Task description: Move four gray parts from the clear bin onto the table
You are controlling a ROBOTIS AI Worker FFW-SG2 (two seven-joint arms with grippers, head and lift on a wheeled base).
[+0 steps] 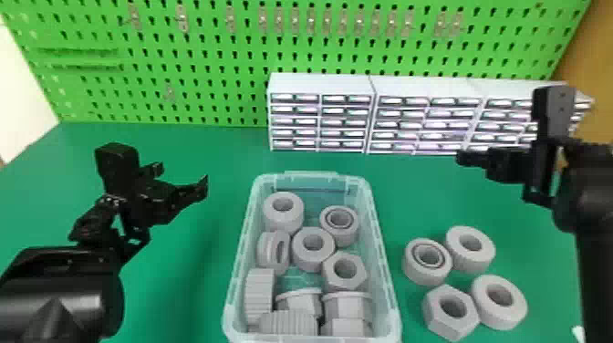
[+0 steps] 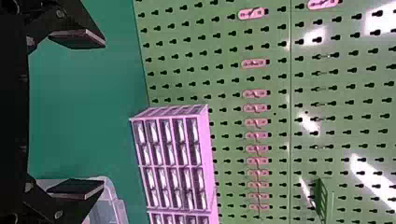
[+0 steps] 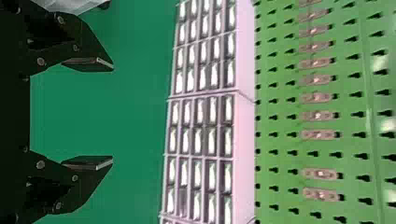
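Closest by, the left arm (image 1: 59, 292) holds its hand (image 2: 104, 114) open and empty, like the right hand (image 3: 113, 113), presumably because four gray parts (image 1: 465, 261) already sit on the surface (image 1: 196, 283), right of the clear bin (image 1: 312, 175).

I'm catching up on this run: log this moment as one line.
bin: gray parts inside | table: four gray parts, right of bin | left gripper: open, empty | right gripper: open, empty
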